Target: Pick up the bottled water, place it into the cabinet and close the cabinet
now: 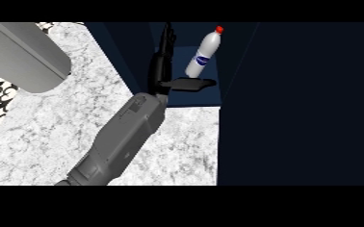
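Note:
The bottled water is white with a red cap and a blue label. It stands slightly tilted inside the open dark cabinet. My left hand reaches into the cabinet just left of the bottle, fingers straight and pointing away from me, a small gap between them and the bottle. Its thumb sticks out to the right at the bottle's base. The hand is open and holds nothing. My right hand does not show.
The cabinet's dark door panel fills the right side of the view. The marbled white counter lies at the left and below. A grey rounded object stands in the upper left corner.

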